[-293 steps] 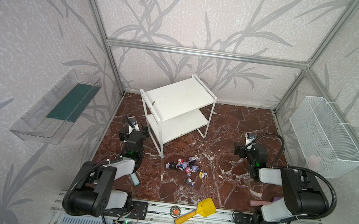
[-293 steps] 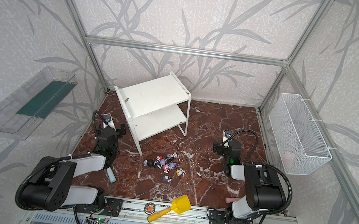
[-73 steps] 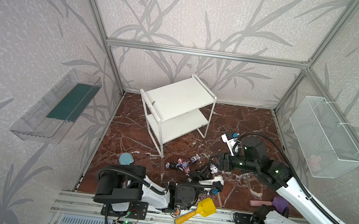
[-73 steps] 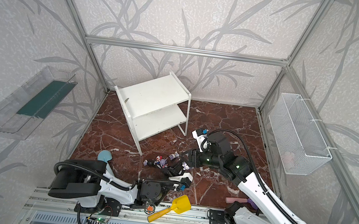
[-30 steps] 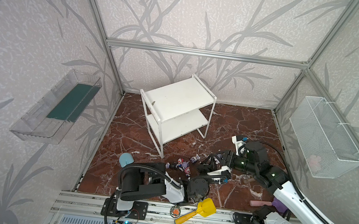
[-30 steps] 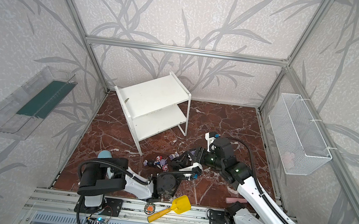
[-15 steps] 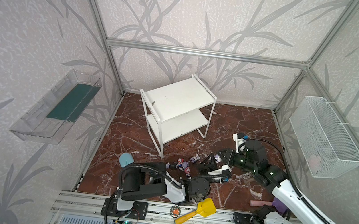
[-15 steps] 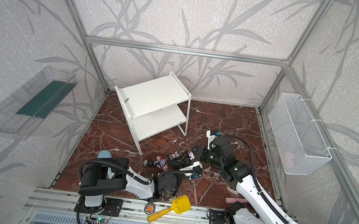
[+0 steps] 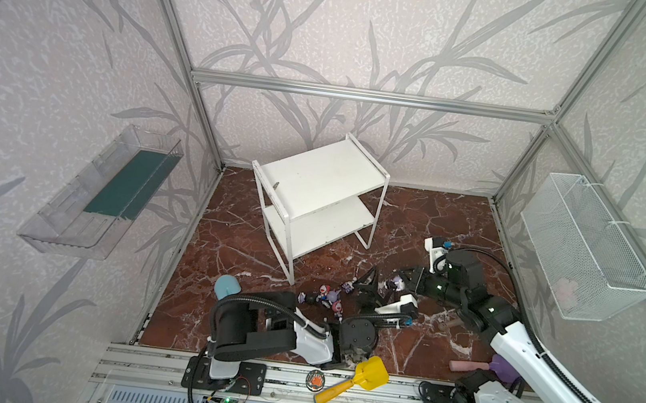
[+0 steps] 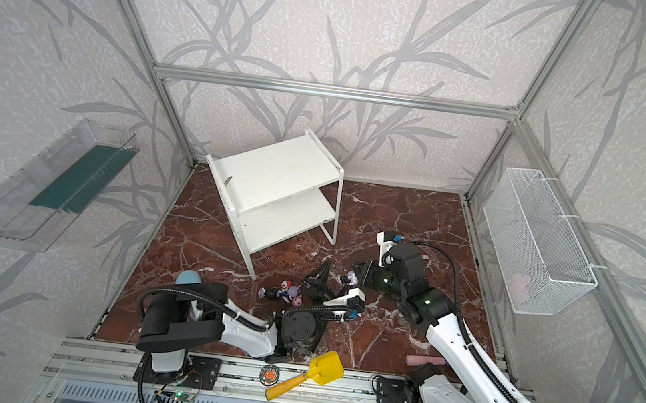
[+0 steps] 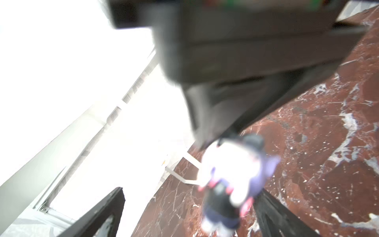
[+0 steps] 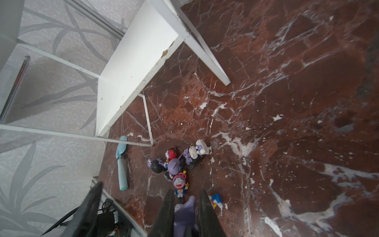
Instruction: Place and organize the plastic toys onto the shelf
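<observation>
Pinching a purple toy (image 12: 184, 213) in the right gripper (image 12: 186, 194), with the left gripper (image 9: 370, 288) spread wide just beside it, holding nothing. Other toys (image 12: 174, 164) heaped on the floor (image 9: 414, 230) ahead of the right gripper. Shelf (image 9: 329, 174) beyond, bare: seemingly all placing left to do.

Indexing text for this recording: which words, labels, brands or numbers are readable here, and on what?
No text is readable in any view.
Round badge on the front rail: orange marking, too small to read.
Figurines: painted faces only, no lettering seen.
</observation>
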Action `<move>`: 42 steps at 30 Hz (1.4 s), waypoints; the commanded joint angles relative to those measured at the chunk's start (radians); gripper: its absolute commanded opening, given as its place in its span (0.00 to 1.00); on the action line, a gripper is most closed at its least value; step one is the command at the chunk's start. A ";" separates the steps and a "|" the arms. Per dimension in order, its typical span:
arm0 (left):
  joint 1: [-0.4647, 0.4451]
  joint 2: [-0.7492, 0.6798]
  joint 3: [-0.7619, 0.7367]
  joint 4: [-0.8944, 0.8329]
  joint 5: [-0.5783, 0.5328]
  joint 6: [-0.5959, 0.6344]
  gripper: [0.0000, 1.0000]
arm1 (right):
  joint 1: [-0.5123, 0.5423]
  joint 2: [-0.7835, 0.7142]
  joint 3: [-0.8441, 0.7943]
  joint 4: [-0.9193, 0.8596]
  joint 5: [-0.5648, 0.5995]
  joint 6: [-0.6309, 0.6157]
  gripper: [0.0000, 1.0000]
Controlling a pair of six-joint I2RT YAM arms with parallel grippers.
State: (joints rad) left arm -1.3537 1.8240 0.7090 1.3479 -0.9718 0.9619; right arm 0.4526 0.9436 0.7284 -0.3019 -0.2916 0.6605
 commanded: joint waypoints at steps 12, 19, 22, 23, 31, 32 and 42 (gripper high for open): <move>0.060 -0.799 -0.015 -1.145 0.214 -0.554 0.99 | -0.072 0.061 0.071 0.052 -0.041 -0.332 0.12; 0.096 -0.932 0.134 -1.543 0.284 -0.664 0.99 | -0.073 0.068 0.046 -0.010 -0.007 -0.329 0.17; 0.105 -0.964 0.193 -1.714 0.362 -0.715 0.99 | -0.068 0.043 0.046 -0.151 0.087 -0.280 0.32; 0.110 -0.977 0.210 -1.761 0.395 -0.733 0.99 | -0.070 0.034 0.048 -0.202 0.119 -0.256 0.39; 0.169 -1.117 0.266 -1.980 0.684 -0.828 0.99 | -0.065 -0.047 -0.004 -0.492 0.358 -0.035 0.83; 0.171 -1.138 0.255 -1.979 0.697 -0.832 0.99 | -0.065 -0.051 -0.006 -0.528 0.386 0.010 0.84; 0.192 -1.287 0.173 -1.968 0.768 -0.854 0.99 | -0.085 -0.053 0.006 -0.791 0.480 0.242 0.92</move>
State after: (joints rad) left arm -1.1694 0.5549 0.8951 -0.5934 -0.2478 0.1314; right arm 0.3794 0.8940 0.7372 -0.9974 0.1638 0.8150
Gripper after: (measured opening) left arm 0.992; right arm 0.914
